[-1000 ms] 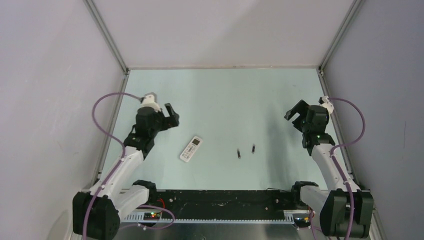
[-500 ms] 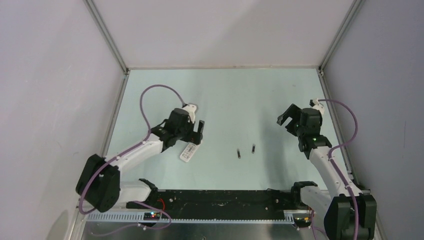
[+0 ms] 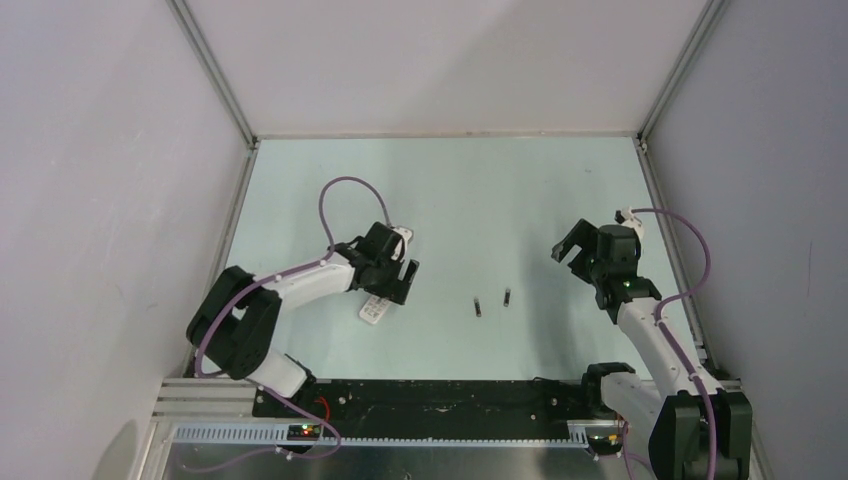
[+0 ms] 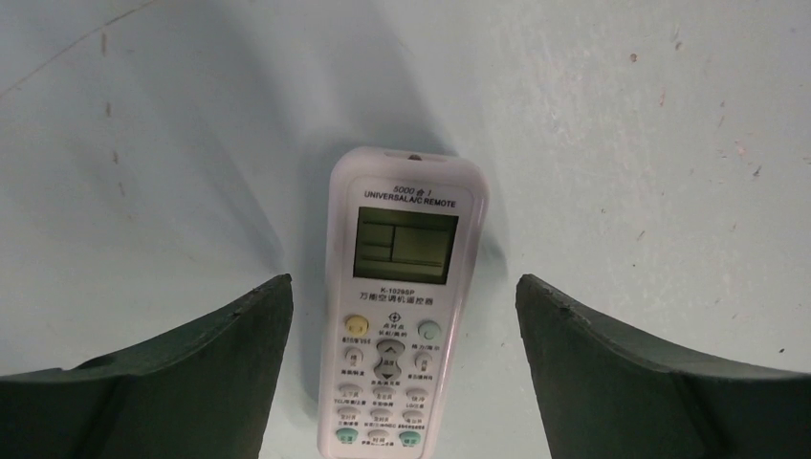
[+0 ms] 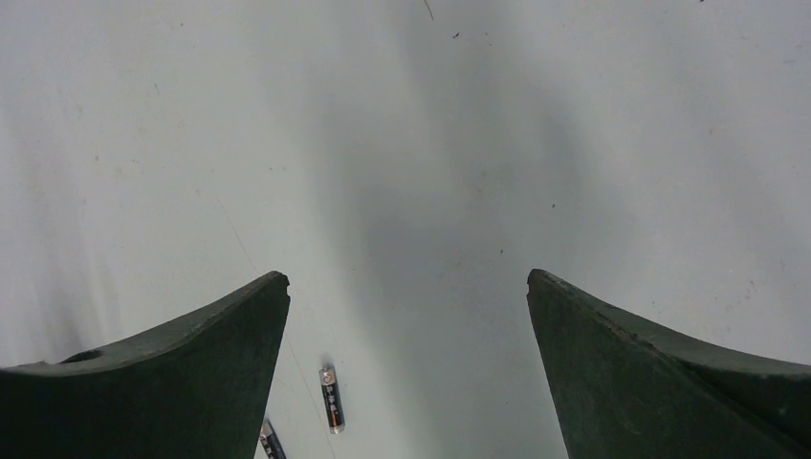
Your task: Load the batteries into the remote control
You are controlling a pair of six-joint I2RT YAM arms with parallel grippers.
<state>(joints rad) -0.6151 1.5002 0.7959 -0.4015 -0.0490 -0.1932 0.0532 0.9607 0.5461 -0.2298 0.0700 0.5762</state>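
Observation:
The white remote control [image 4: 402, 316] lies face up on the table, display and buttons showing. My left gripper [image 4: 403, 279] is low over it, open, one finger on each side with a gap to both edges. From above, my left gripper [image 3: 396, 280] covers the upper end of the remote control [image 3: 374, 311]. Two dark batteries [image 3: 478, 307] [image 3: 507, 297] lie side by side at mid-table. My right gripper [image 3: 572, 243] hangs open and empty to their right. In the right wrist view, my right gripper [image 5: 407, 276] frames bare table, with one battery [image 5: 330, 397] and the tip of the other [image 5: 271, 442] low on the left.
Pale walls with metal frame posts [image 3: 212, 70] close in the pale green table [image 3: 450, 190] at the left, back and right. The black base rail [image 3: 440, 400] runs along the near edge between the arm bases.
My left arm has swung right and down from the left side until its open fingers straddle the remote. The right gripper has drifted a little left toward the batteries.

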